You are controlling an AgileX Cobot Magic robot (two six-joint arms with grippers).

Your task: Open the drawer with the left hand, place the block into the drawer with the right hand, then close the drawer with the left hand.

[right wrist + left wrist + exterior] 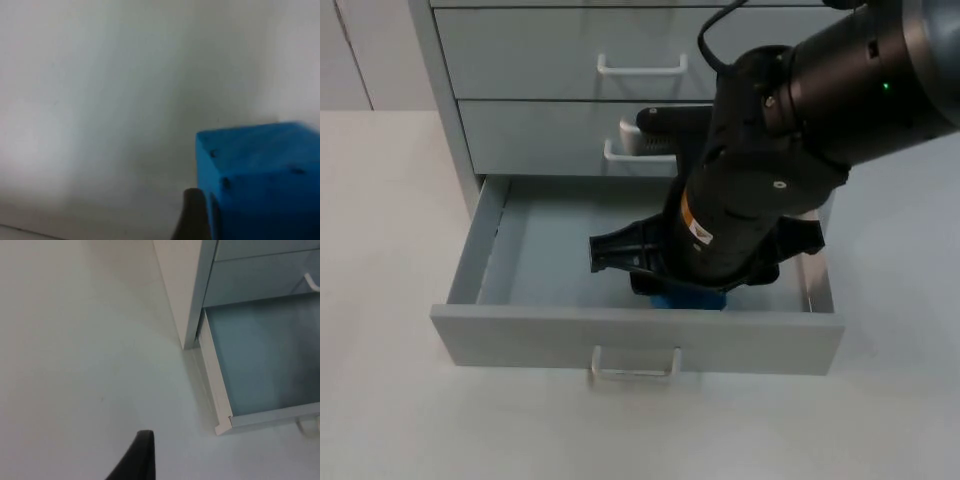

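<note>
Drawer [520, 250], the lowest of the grey cabinet [520, 60], stands pulled open on the white bench [380, 300]. Inside it, near its front wall, the right gripper [685, 290] is opening its jaws at the blue block [260, 175]. Beside the drawer's outer corner, the left gripper [137, 460] waits over the bench; its jaws stand open.

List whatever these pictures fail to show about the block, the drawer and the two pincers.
- Blue block: top view, mostly covered by the right arm; whether it rests on the drawer floor is unclear.
- Right pincer: top view, hidden under its own arm; in the right wrist view one fingertip sits beside the block, grip unclear.
- Left pincer: left wrist view, only one fingertip over the table.
</note>
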